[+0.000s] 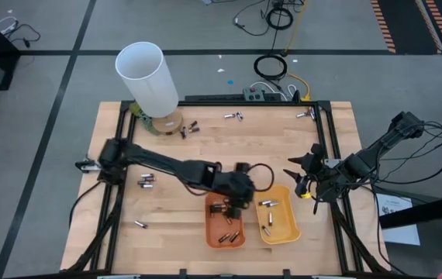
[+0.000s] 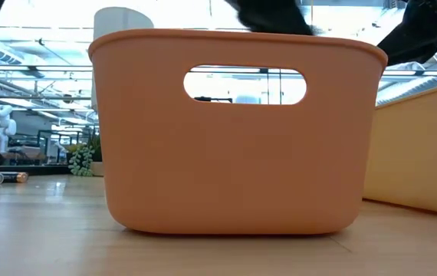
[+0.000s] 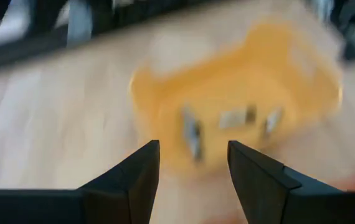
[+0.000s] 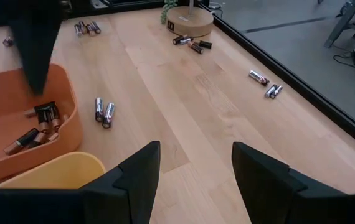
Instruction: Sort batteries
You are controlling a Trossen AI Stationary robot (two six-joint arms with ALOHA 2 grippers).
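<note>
The left gripper hangs over the orange tray, fingers spread, seemingly empty though its wrist picture is blurred. Dark batteries lie in that tray, silvery batteries in the yellow tray at its three o'clock. The right gripper waits open beyond the yellow tray's one o'clock corner.

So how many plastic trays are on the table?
2. The orange tray sits near the table's front middle, under the left gripper. The yellow tray sits beside it, toward the right arm. None seems hidden.
</note>
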